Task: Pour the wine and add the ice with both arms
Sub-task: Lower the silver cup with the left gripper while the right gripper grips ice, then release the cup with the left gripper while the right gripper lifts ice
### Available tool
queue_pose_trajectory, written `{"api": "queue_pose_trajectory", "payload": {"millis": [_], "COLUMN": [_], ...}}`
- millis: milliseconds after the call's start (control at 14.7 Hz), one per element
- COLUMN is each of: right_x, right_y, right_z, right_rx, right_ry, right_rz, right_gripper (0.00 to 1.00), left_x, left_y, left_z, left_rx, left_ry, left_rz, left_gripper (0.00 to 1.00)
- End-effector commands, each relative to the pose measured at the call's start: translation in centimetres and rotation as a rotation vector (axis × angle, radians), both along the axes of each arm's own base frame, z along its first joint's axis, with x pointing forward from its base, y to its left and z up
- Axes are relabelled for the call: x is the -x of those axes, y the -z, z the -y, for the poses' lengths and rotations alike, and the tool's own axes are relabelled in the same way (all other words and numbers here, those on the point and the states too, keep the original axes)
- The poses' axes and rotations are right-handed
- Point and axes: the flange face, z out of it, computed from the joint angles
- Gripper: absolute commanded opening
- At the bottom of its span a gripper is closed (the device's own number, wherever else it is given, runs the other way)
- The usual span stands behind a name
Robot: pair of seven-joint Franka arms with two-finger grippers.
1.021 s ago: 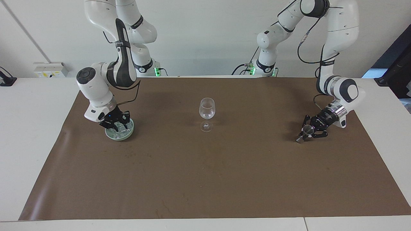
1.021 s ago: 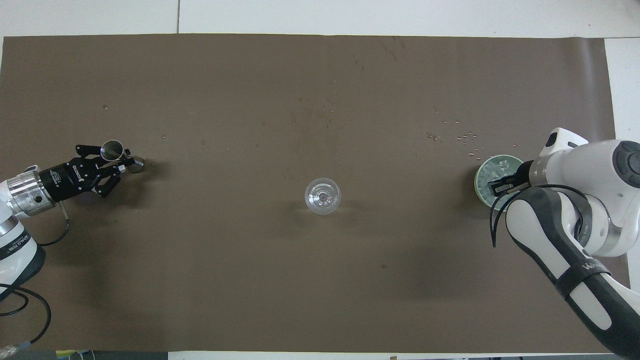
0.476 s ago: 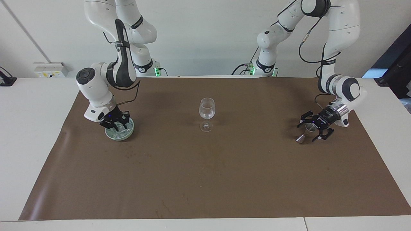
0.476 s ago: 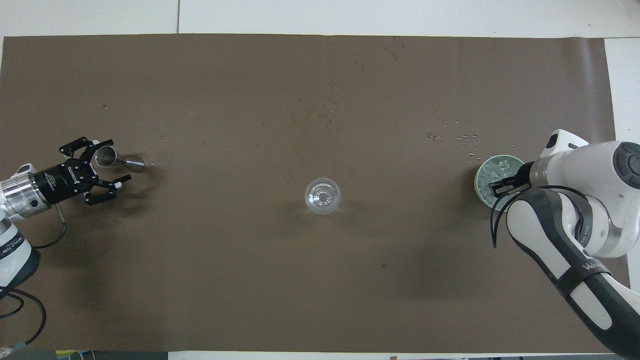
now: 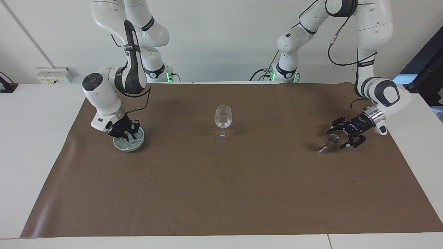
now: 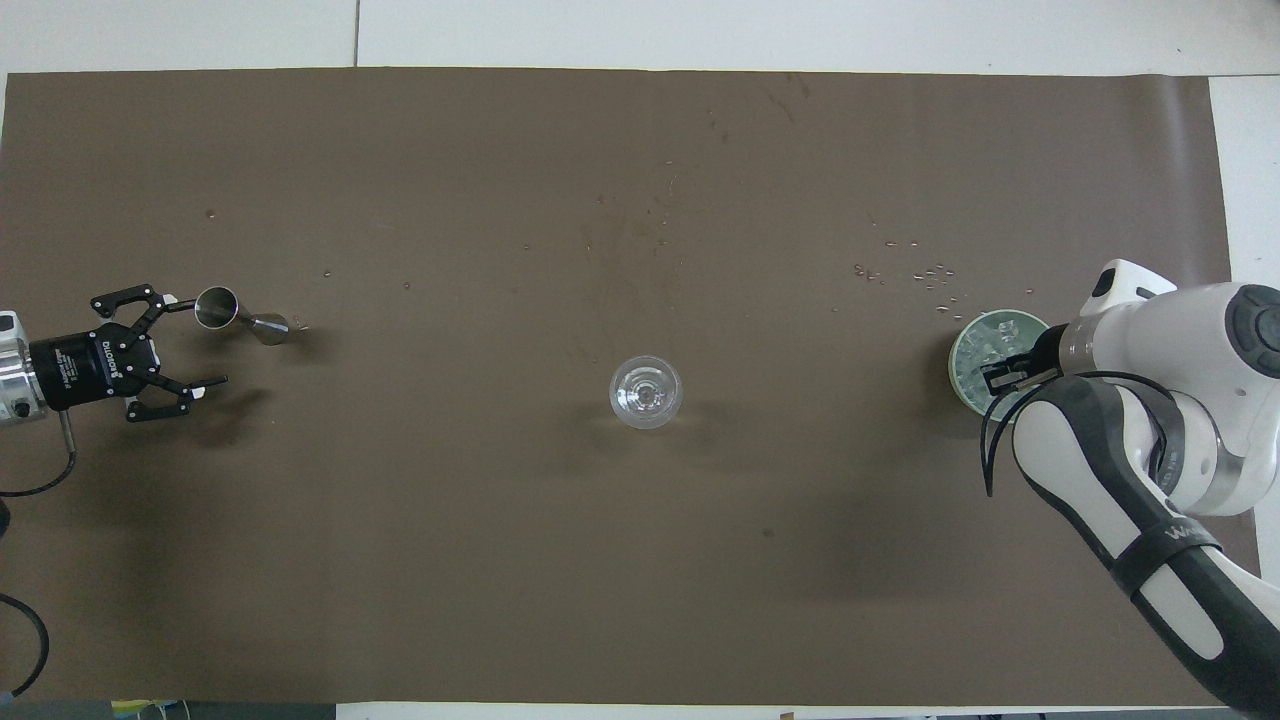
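You are looking at a white desk [image 5: 31, 145] covered by a brown mat [image 5: 221, 193], with two white arms reaching in from the robots' end.

Toward the left arm's end of the desk, the left end effector [image 5: 341, 137] [image 6: 195, 340] hangs low over the mat with its fingers spread wide and nothing between them. A small metal jigger [image 5: 328, 143] [image 6: 238, 315] stands upright on the mat just beside it, its open mouth facing up. One fingertip comes close to the jigger's rim, but the two look apart.

At the middle of the mat a clear wine glass [image 5: 223, 121] [image 6: 646, 391] stands upright, well apart from both arms. It looks empty, though clear glass at this distance makes that hard to be sure of.

Toward the right arm's end, a pale green bowl [image 5: 119, 145] [image 6: 958, 362] sits on the mat. The ice [image 5: 136, 141] [image 6: 985, 338], a heap of small clear cubes, lies inside it. The right end effector [image 5: 125, 135] [image 6: 1005, 378] is down in the bowl among the cubes with its fingertips partly open and closing. You cannot tell from either view whether a cube is pinched between them, because the end effector and wrist cover that part of the bowl.

Small pale specks [image 6: 925, 275] are scattered on the mat just farther from the robots than the bowl. Fainter marks dot the mat farther from the robots than the glass.
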Motion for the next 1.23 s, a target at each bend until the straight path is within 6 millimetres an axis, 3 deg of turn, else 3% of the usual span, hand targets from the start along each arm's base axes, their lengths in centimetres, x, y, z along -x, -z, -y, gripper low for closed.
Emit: {"api": "queue_pose_trajectory", "payload": {"millis": [0, 136, 340, 476, 545, 681, 885, 1157], "right_x": [0.3, -0.9, -2.8, -3.6, -3.6, -3.0, -1.9, 0.6], "right_y": [-0.2, -2.0, -8.0, -12.2, -13.9, -17.0, -20.5, -23.4], "right_z": [0.3, 0.2, -0.5, -1.4, -2.9, -8.2, -16.5, -28.1], "right_rx": [-0.011, -0.012, -0.031, -0.037, -0.038, -0.032, -0.022, -0.048], "right_ry": [0.015, 0.009, -0.014, -0.003, 0.007, 0.061, 0.172, 0.274], "right_rz": [0.002, 0.017, -0.051, -0.084, -0.097, -0.117, -0.118, -0.064], "right_gripper": [0.16, 0.16, 0.16, 0.16, 0.16, 0.16, 0.16, 0.16], "left_x": [-2.2, -3.7, -4.0, -5.0, -5.2, -5.0, -4.6, -3.5], "left_y": [-3.4, -6.2, -10.8, -14.1, -15.2, -17.4, -21.0, -24.2], "left_z": [-0.5, 0.6, 1.6, 4.8, 6.3, 9.7, 12.7, 17.0], "left_rx": [-0.23, -0.367, -0.507, -0.587, -0.635, -0.737, -0.806, -0.879], "left_ry": [0.174, 0.335, 0.48, 0.57, 0.633, 0.748, 0.879, 1.086], "left_rz": [0.037, 0.037, 0.043, 0.084, 0.094, 0.12, 0.234, 0.366], "left_gripper": [1.0, 1.0, 1.0, 1.0, 1.0, 1.0, 1.0, 1.0]}}
